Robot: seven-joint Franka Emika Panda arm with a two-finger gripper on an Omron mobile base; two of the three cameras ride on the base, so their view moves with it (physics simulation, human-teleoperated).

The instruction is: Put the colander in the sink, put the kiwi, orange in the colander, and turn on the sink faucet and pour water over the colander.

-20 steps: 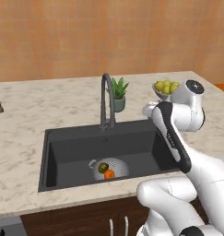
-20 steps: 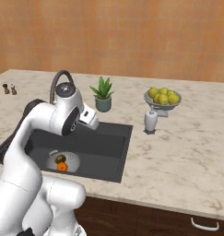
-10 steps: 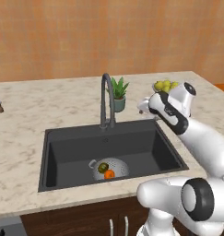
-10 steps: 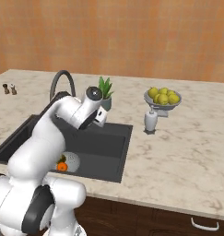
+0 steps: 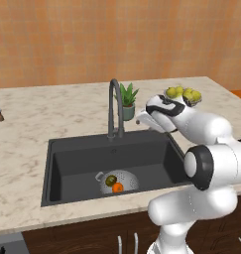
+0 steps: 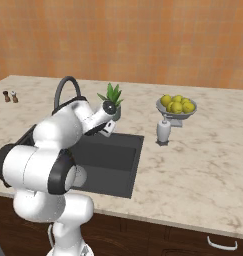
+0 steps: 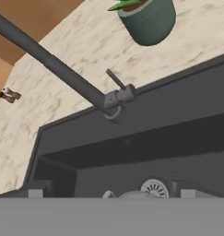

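My gripper (image 5: 142, 118) sits right of centre in the left base view, just right of the faucet (image 5: 114, 106) and in front of the plant (image 5: 127, 101). Its fingers are apart and nothing is between them. In the right base view the gripper (image 6: 111, 127) is left of centre, at the back rim of the sink (image 6: 124, 167), with the plant (image 6: 112, 97) just above it.

The sink (image 5: 62, 173) fills the middle of the left base view. The colander (image 5: 128, 178) rests on its floor, lower centre of the frame, with the kiwi (image 5: 111, 180) and the orange (image 5: 117, 187) inside it — the two fruits touch, the orange nearer the frame's bottom. The faucet stands at the sink's back rim, its spout arching over the basin. I see no blue stream under it.

In the hand view the faucet (image 7: 62, 73) runs as a dark diagonal from upper left to centre, ending at its base on the sink's back rim, and a thin lever (image 7: 115, 79) sticks up from that base. The plant (image 7: 148, 18) pot is at the top right. Below is the sink (image 7: 178, 115), with its drain (image 7: 155, 188) at bottom centre and a sliver of the colander (image 7: 132, 195) beside it.

A fruit bowl (image 5: 184, 95) sits at the upper right of the left base view — in the right base view the fruit bowl (image 6: 176, 107) is right of centre, with a white dispenser (image 6: 163, 131) just below it. Two small shakers (image 6: 10, 96) stand far left on the counter (image 6: 203, 160).
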